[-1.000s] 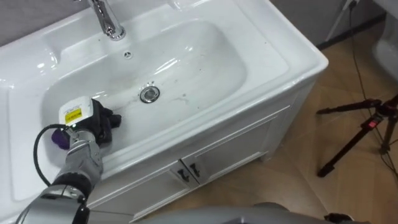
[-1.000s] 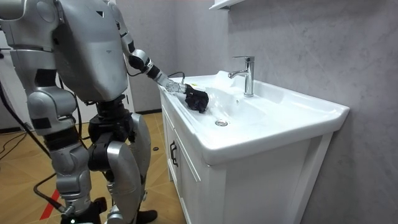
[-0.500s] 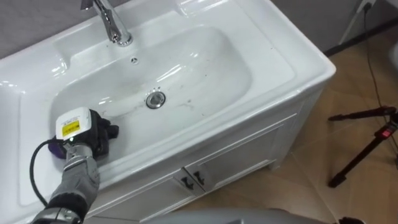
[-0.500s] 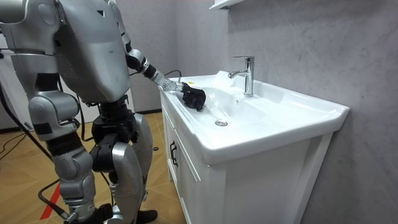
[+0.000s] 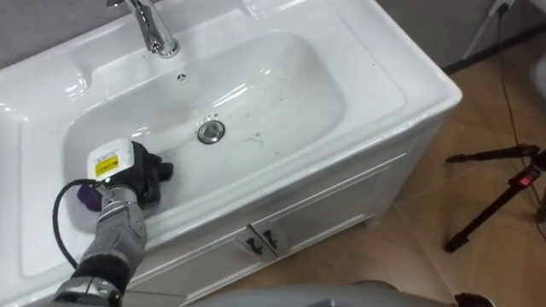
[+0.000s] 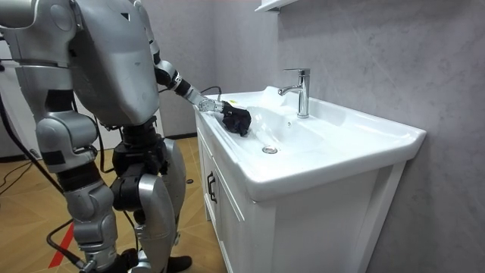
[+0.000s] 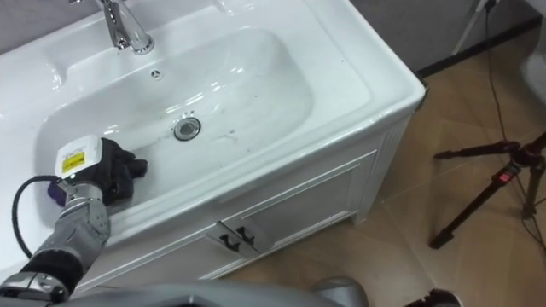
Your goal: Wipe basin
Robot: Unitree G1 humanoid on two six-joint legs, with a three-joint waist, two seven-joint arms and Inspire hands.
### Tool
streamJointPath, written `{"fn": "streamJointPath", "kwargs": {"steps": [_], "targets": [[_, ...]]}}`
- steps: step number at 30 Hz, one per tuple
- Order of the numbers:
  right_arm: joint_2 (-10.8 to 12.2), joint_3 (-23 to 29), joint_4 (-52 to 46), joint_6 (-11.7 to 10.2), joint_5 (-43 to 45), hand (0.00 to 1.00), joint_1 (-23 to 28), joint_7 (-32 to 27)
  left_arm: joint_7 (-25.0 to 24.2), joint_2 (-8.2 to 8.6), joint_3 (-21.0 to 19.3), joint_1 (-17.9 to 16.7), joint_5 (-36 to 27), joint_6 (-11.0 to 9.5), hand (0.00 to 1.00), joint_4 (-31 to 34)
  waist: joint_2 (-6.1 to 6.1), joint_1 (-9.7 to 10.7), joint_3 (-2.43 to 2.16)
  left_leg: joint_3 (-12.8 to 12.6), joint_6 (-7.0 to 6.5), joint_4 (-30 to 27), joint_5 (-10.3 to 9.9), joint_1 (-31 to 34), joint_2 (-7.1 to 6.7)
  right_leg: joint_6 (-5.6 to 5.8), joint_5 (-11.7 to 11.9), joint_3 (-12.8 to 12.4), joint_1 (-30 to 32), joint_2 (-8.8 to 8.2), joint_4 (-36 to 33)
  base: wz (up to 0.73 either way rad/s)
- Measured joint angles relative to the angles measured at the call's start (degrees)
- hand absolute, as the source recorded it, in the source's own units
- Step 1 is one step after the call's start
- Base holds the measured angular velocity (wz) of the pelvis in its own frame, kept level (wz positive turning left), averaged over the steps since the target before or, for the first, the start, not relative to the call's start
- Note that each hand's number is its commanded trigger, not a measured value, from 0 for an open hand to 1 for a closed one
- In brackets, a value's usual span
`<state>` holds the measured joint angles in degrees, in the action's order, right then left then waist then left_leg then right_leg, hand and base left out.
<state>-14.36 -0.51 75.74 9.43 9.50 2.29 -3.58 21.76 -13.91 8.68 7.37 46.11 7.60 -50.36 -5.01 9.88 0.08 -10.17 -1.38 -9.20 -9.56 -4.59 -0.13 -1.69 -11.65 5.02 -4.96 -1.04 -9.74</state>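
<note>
Left eye view | left hand (image 5: pixel 120 173) in basin (image 5: pixel 286 81) | faucet (image 5: pixel 154 31) (cut off)

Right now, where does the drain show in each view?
Left eye view: the drain lies left of centre, in the floor of the basin.
Right eye view: the drain lies further left, in the upper half.
Room view: the drain lies near the picture's centre.
Shared landmark: the faucet standing behind the drain.

- We see the basin (image 5: pixel 290 68) glossy, smooth and white, like glazed ceramic.
- The tap (image 5: pixel 153 32) is polished metal.
- The floor (image 5: pixel 409 247) looks like wood.
</note>
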Motion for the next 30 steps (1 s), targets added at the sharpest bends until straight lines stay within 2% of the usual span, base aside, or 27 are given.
{"fn": "streamJointPath", "kwargs": {"steps": [4, 7, 11, 14, 16, 19, 27, 30], "targets": [[1.1, -1.7, 0.4, 0.0, 0.2, 0.00, -0.1, 0.1, -1.3, 2.21, 2.0, 2.3, -4.6, 0.0, 1.00, 0.1, 0.02, 1.4, 0.01, -0.1, 0.00, 0.0, 0.0, 0.7, -0.32, 0.39, -0.1, 0.4, 0.6, -0.58, -0.2, 0.07], [1.2, -1.8, 0.5, 0.2, 0.2, 0.00, -0.2, 0.8, -2.7, 2.97, 3.9, 4.4, -6.1, 0.2, 1.00, -0.1, 0.19, 2.5, 0.11, -0.7, -0.01, 0.0, 0.0, 1.0, -0.55, 0.68, -0.2, 0.4, 1.1, -0.62, -1.1, 0.02], [1.3, -2.8, 0.4, 0.2, 0.3, 0.00, -0.1, 1.2, -4.3, 4.23, 5.6, 5.0, -7.6, 0.8, 1.00, 2.0, 0.73, 3.9, 0.39, -1.0, -0.02, 0.1, 0.0, 0.9, -0.68, 1.05, -0.1, 0.3, 1.1, -0.89, -0.9, 0.00], [1.6, -2.8, 0.5, 0.5, 1.5, 0.00, -0.1, 1.3, -5.0, 4.01, 8.0, 5.8, -11.1, 0.9, 1.00, 2.4, 0.99, 5.0, 0.55, -1.4, -0.03, 0.2, 0.0, 0.8, -0.73, 1.30, -0.3, 0.1, 1.0, -0.98, -0.9, 0.02], [1.9, -3.1, 0.4, 1.3, 2.1, 0.00, -0.1, 1.6, -5.4, 3.94, 10.4, 6.3, -11.8, 2.2, 1.00, 3.4, 0.98, 5.7, 0.55, -1.5, -0.04, 0.3, 0.0, 0.7, -0.70, 1.45, -0.3, 0.2, 1.0, -1.10, -0.9, 0.02], [2.3, -4.9, 0.5, 2.6, 2.1, 0.00, -0.1, 2.1, -7.5, 4.21, 11.9, 6.7, -13.4, 3.8, 1.00, 5.7, 0.97, 6.0, 0.55, -1.5, -0.06, 0.3, 0.0, 0.8, -0.80, 1.57, -0.3, 0.6, 0.9, -1.27, -0.9, 0.05], [2.5, -7.3, 0.5, 3.2, 2.3, 0.00, 0.0, 3.9, -8.7, 4.74, 15.8, 7.2, -17.3, 4.1, 1.00, 7.8, 0.72, 8.1, 0.68, -1.5, -0.08, 0.3, 0.0, 0.3, -1.34, 2.07, -0.5, 2.9, -1.0, -2.00, 0.2, 0.15], [2.3, -8.5, 0.6, 3.2, 2.7, 0.00, -0.6, 3.9, -9.0, 4.77, 18.6, 8.5, -17.3, 5.3, 1.00, 8.4, 0.41, 8.2, 0.72, -1.5, -0.10, 0.3, 0.0, 0.6, -1.58, 2.29, -0.6, 3.0, -0.8, -2.23, 0.1, 0.08]]}}
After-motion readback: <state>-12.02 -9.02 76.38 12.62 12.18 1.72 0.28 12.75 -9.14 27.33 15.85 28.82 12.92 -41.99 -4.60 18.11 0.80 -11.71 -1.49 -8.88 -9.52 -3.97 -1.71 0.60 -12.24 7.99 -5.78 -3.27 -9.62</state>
